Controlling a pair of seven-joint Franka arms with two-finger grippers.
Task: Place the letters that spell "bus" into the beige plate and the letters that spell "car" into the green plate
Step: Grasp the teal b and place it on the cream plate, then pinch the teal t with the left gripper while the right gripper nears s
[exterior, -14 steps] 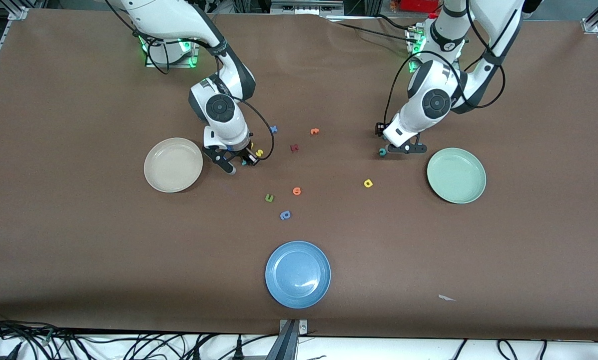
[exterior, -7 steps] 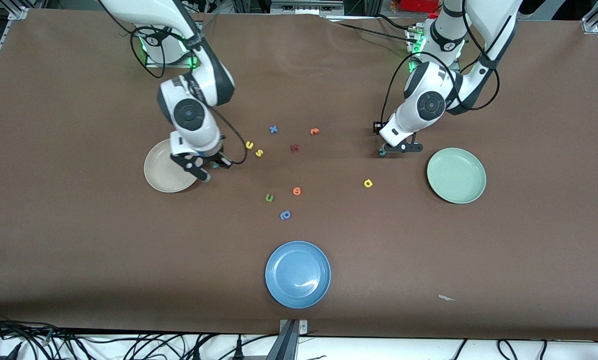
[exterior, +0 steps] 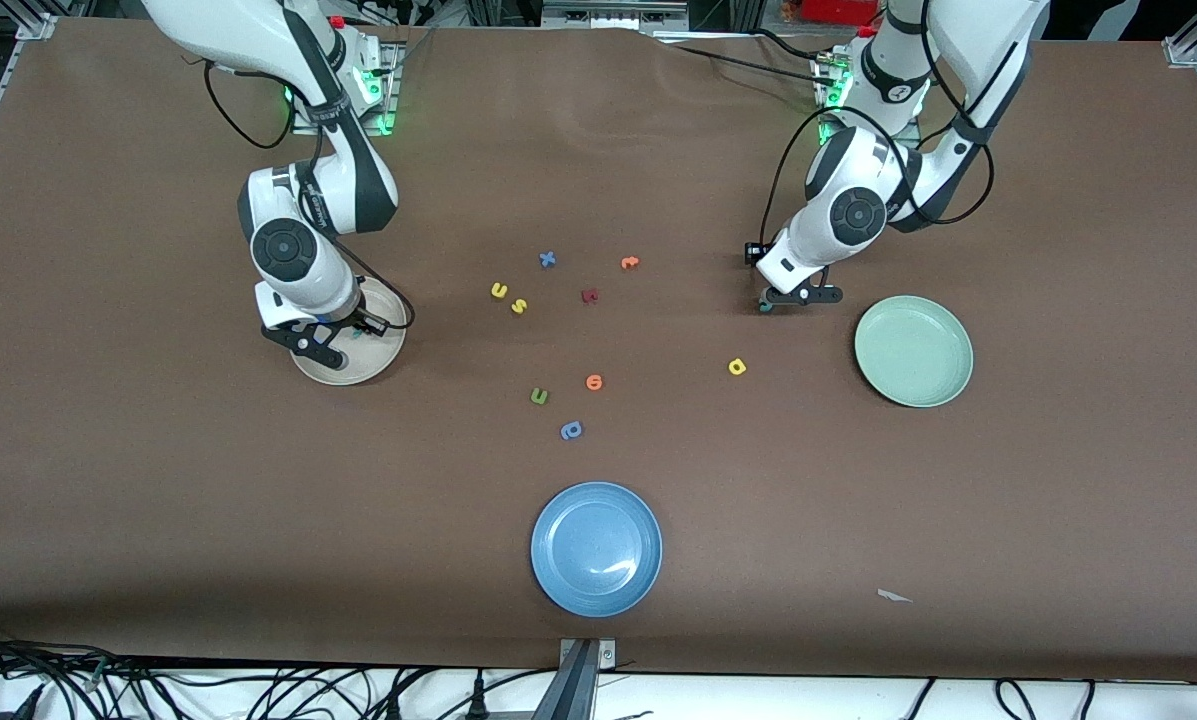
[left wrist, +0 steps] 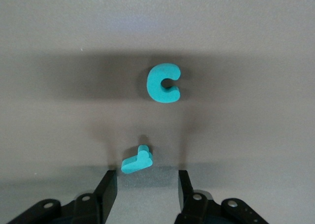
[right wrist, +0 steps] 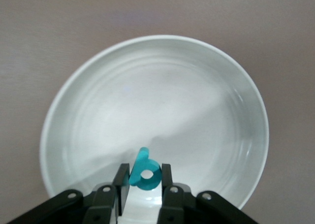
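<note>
You have open table along the whole lower band of the frame, broken only by the blue plate at lower centre. The middle of the frame is crowded: 9 loose letters lie scattered there with narrow lanes between them, so a low pass means threading. The right gripper and its wrist hang over the beige plate, covering most of it. The green plate is bare, with free table all around it. The left gripper sits low just beside it; between its parted fingers lies the teal r, the teal c close ahead
</note>
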